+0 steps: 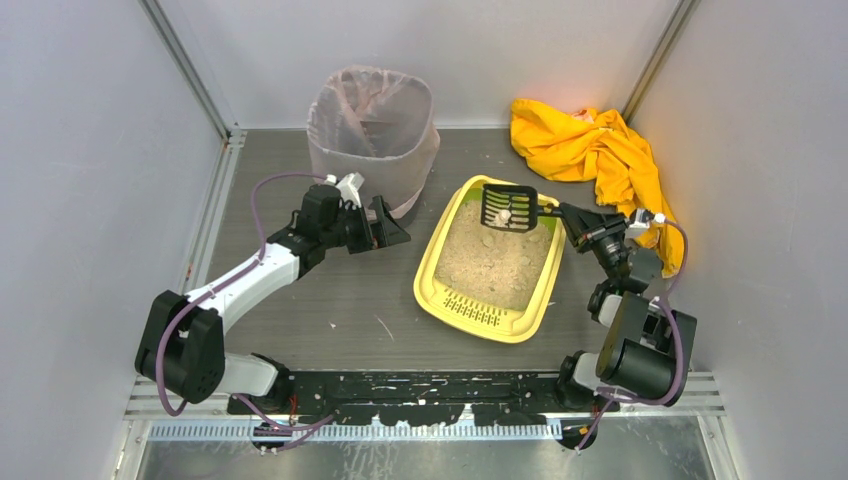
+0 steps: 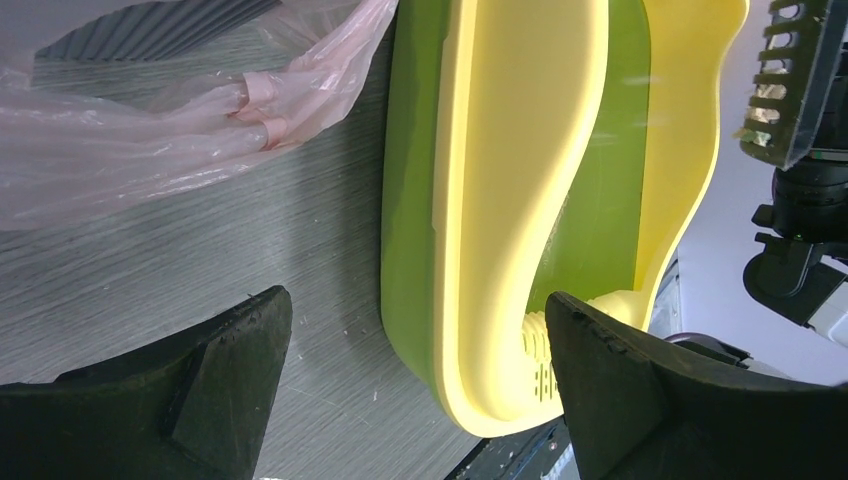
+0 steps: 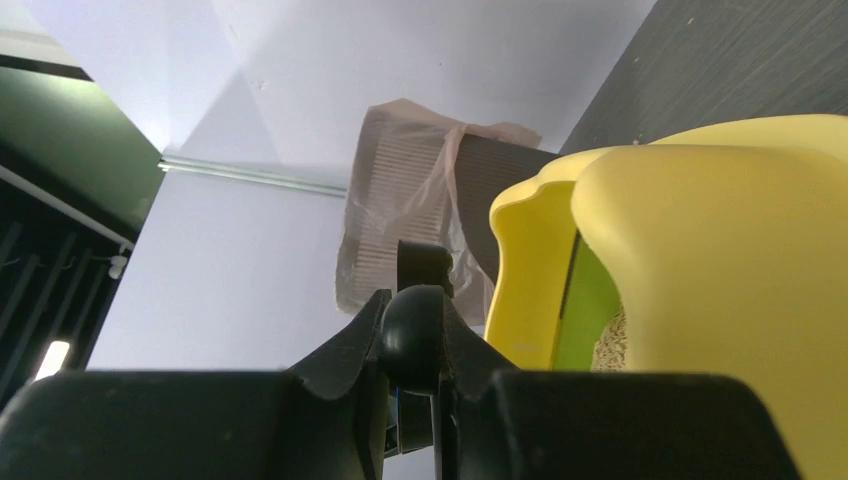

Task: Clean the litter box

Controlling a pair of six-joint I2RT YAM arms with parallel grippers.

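The yellow litter box point(image 1: 437, 262) with beige litter lies in the middle of the table, its slotted ledge toward the arms. It also shows in the left wrist view point(image 2: 520, 180) and the right wrist view point(image 3: 720, 300). My right gripper point(image 1: 570, 216) is shut on the handle point(image 3: 415, 330) of a black slotted scoop point(image 1: 508, 206). The scoop hangs over the box's far end with a pale clump in it. My left gripper point(image 1: 392, 228) is open and empty, left of the box, next to the bin.
A tall bin point(image 1: 372, 130) lined with a pinkish bag stands at the back, left of the box. A crumpled yellow cloth point(image 1: 590, 150) lies at the back right. Grey walls close in on both sides.
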